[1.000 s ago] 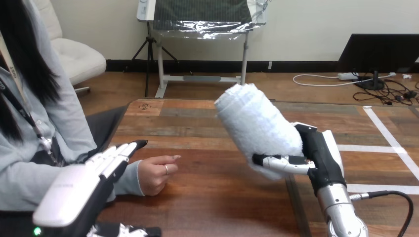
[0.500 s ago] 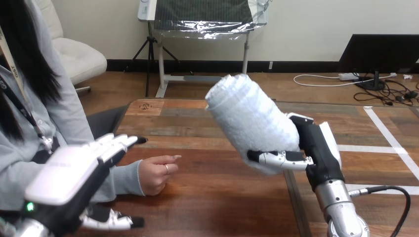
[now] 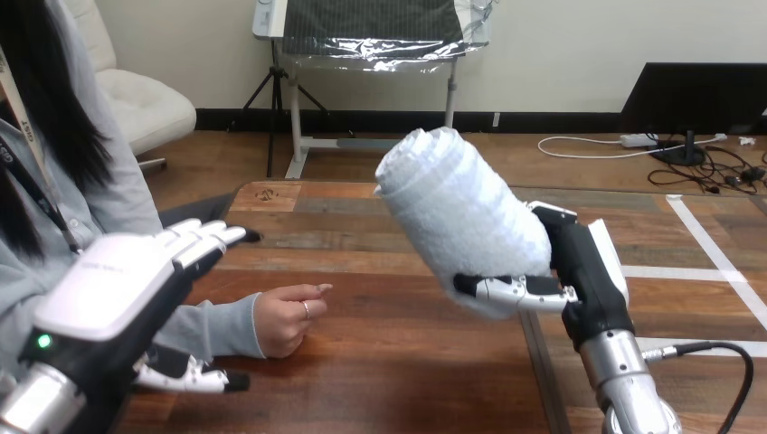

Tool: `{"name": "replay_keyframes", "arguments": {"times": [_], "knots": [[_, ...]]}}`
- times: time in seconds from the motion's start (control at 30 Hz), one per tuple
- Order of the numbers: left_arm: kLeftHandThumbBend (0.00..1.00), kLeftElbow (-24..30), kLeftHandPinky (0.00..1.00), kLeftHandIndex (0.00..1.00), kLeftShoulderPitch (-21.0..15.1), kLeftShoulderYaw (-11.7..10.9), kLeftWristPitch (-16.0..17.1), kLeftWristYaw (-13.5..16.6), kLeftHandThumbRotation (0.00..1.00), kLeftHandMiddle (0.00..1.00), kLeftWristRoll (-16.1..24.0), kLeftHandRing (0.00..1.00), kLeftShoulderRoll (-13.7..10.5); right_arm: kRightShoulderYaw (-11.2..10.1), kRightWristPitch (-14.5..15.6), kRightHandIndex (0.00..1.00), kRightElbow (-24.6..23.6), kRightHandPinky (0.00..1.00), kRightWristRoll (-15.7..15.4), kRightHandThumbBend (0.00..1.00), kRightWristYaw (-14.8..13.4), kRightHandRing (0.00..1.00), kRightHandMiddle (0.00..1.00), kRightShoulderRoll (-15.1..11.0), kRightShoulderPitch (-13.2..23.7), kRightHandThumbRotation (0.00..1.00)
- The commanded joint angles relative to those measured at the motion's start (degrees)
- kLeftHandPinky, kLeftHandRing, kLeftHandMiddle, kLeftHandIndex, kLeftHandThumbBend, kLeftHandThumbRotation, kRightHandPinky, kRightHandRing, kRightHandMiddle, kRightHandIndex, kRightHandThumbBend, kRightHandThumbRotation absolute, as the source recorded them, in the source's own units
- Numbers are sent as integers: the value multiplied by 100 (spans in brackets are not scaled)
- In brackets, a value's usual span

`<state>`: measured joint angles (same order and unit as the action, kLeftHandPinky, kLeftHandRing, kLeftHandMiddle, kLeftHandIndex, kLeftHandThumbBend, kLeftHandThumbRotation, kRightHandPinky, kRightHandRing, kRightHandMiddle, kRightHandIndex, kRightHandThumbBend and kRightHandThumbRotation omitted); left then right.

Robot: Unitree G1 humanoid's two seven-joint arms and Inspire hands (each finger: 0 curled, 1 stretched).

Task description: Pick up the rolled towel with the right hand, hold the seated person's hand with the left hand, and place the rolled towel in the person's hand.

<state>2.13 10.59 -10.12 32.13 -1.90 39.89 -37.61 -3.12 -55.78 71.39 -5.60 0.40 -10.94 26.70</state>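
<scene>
**Relation governing the next move**

The rolled towel point(image 3: 461, 217) is clear of the table point(image 3: 407, 362), gripped in the right hand point(image 3: 586, 271) at centre-right. The fingers of this hand wrap the lower, near end of the roll, and the thumb lies across its underside. The long axis of the towel is tilted. It rises from the grip toward the far left, and the free end, with its spiral face showing, points up and to the left.

The person's hand point(image 3: 285, 316) rests on the table at left-centre. It is loosely curled with one finger extended to the right, and the palm is not turned up. It lies to the left of the towel and lower, well apart from it.

The left hand point(image 3: 127, 289) is the nearer of the two. It is raised just left of the person's wrist and sleeve. Its fingers point(image 3: 203, 240) are straight and close together, pointing far-right, and the thumb is spread out beneath them. It holds nothing, and no contact with the person's hand or wrist can be seen.

**Assessment**

- The pick-up step appears complete — the holding step is not yet done.
- The left hand would probably have to come down and to the right before its fingers can close round the person's hand.
- The towel would then travel left and down, free end leading — the receiving hand would likely need to open first.
</scene>
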Motion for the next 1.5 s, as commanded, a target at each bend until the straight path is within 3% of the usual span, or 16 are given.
{"name": "replay_keyframes", "arguments": {"times": [0.0,0.67,1.07,1.47], "knots": [[100,-130,81,87,-490,53,-81,-52,32,90,-121,91,-265,-115,-196,44,-332,25,154,72,76,31,39,19,120,0],[100,-884,82,89,-1219,412,-261,-119,30,90,28,90,-556,-170,-254,45,-562,26,444,68,463,31,40,90,-94,0],[100,-1657,83,88,-1790,811,-303,-192,33,89,148,89,-764,-190,-377,44,-899,26,755,65,791,32,41,169,-325,0],[100,-2845,81,86,-2487,1318,-8,96,37,87,319,86,-863,-247,-335,44,-1348,26,1216,63,1274,32,41,276,-612,0]]}}
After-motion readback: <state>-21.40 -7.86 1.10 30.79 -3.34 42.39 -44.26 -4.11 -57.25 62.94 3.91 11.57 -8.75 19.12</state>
